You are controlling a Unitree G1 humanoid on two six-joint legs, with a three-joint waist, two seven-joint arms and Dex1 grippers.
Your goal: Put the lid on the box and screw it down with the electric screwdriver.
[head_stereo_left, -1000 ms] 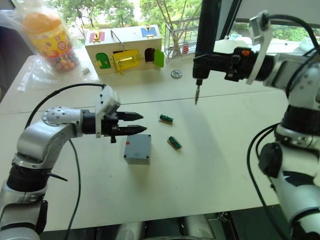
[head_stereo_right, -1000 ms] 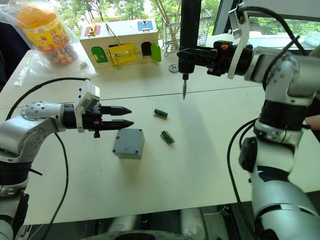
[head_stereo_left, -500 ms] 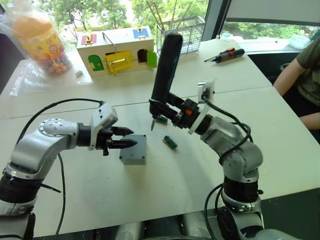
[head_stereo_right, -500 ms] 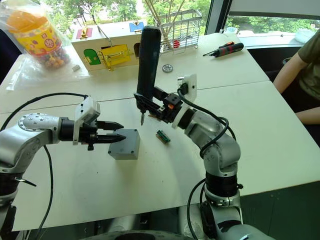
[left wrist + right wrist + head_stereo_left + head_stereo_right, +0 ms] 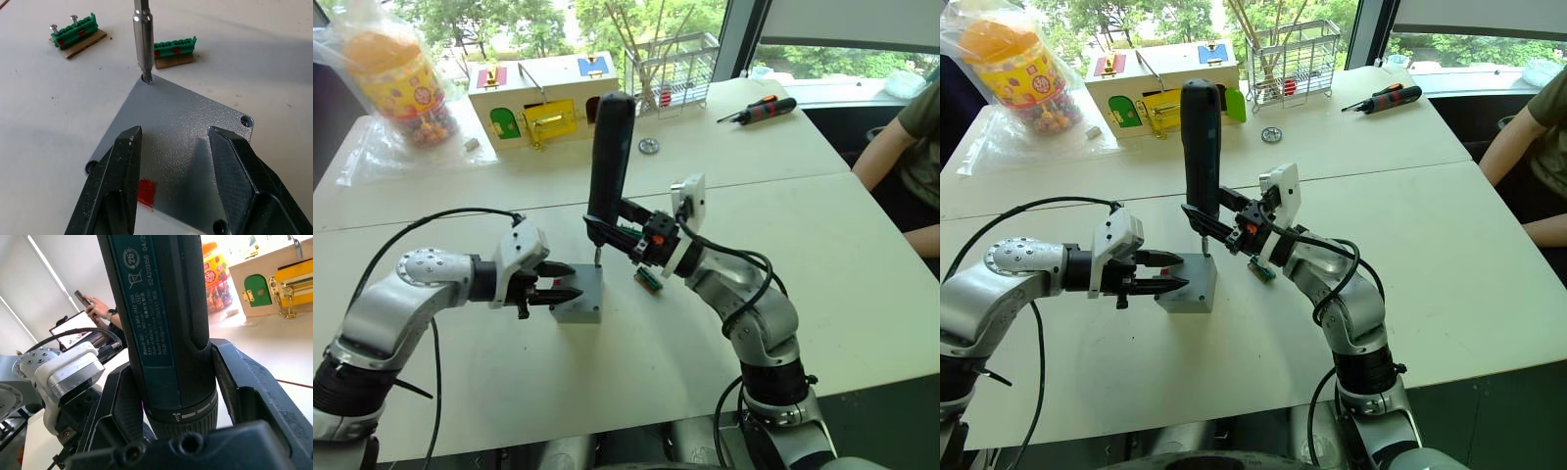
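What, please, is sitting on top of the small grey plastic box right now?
The flat grey lid covers the small grey plastic box. The thick black electric screwdriver, held in the right hand, has its bit in a corner screw hole. The box's inside is covered.

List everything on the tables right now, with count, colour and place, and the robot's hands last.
box: 1, grey, table centre
lid: 1, grey, on the box
electric screwdriver: 1, black, upright, bit in a lid corner hole
terminal blocks: 2, green, beside the box
wooden box: 1, coloured doors, far table
candy jar: 1, yellow, bagged, far left
wire rack: 1, far table
manual screwdriver: 1, black-orange, far right
left hand: open, at the box
right hand: gripping the electric screwdriver
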